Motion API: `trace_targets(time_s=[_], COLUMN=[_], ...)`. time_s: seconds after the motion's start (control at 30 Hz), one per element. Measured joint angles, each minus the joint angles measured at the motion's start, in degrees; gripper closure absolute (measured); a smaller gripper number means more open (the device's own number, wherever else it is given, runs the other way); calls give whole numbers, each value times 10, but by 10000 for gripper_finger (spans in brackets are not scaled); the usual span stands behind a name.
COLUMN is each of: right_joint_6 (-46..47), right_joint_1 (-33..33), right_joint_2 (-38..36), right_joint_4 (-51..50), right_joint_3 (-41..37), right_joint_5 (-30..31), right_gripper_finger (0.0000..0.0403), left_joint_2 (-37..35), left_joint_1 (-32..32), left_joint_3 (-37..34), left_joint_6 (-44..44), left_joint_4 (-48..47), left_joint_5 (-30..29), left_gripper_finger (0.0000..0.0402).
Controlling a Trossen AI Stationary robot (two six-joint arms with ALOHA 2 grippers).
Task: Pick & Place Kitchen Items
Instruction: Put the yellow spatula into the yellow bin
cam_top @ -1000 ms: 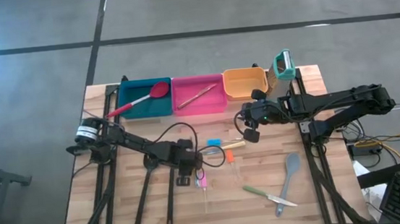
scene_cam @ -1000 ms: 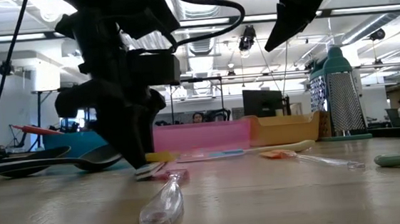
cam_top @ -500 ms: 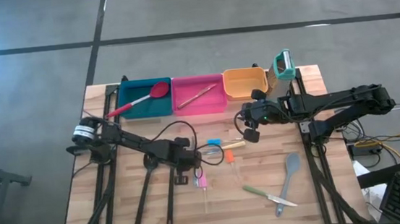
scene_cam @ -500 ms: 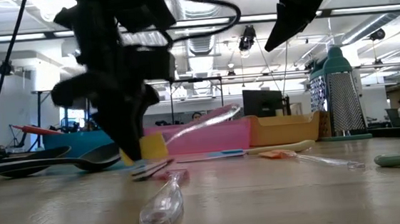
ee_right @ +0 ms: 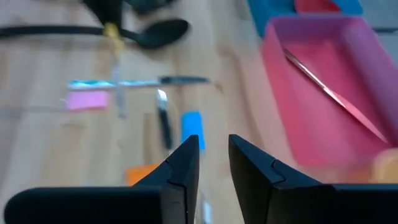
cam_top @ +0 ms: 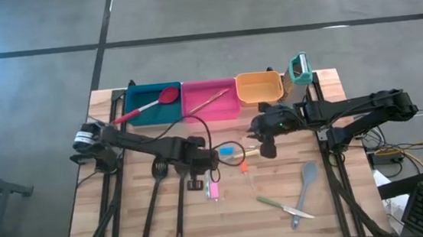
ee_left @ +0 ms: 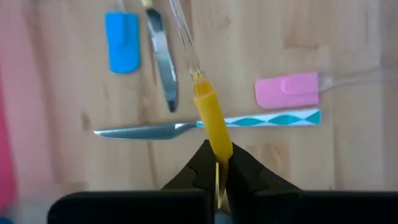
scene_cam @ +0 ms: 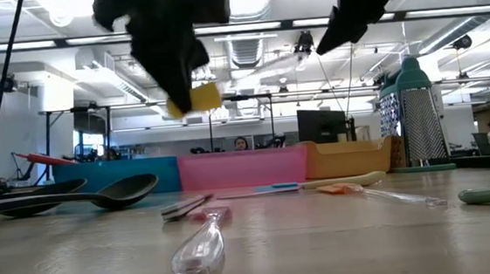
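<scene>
Your left claw is clamped on the yellow-headed utensil, so carry it level to a bin while the right claw, fingers apart, waits above the desk.

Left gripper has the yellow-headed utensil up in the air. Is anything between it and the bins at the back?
Nothing visible does. The left gripper, shut on the yellow-headed utensil, hangs above the table; the pink bin lies beyond open wood.

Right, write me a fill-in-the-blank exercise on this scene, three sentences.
1. The left hand is shut on a utensil with a ____ head.
2. The red-headed spoon lies in the ____ bin.
3. The grey spatula lies on the table beside a knife with a ____ handle.

Missing words: yellow; teal; green
</scene>
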Motion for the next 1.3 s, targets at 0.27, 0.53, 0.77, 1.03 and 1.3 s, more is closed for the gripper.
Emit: trace_targets(time_s=[0.27, 0.53, 0.77, 1.03, 1.3], right_joint_6=[-14, -29, -60, -93, -108], right_joint_1=[2, 3, 3, 3, 2], right_joint_2=[0, 34, 91, 134, 155], right_joint_4=[83, 100, 98, 48, 13], right_joint_3=[-5, -5, 24, 92, 136], right_joint_5=[-69, -70, -70, -69, -68], right_gripper_finger=[311, 302, 291, 282, 275], left_joint_2=[0, 0, 0, 0, 0], left_joint_1=[29, 51, 52, 52, 52], left_joint_3=[52, 51, 52, 50, 49], left_joint_6=[0, 0, 2, 2, 2], left_joint_4=[-54, -60, -62, -72, -74], left_joint_5=[0, 2, 3, 8, 10], left_gripper_finger=[385, 385, 385, 385, 385])
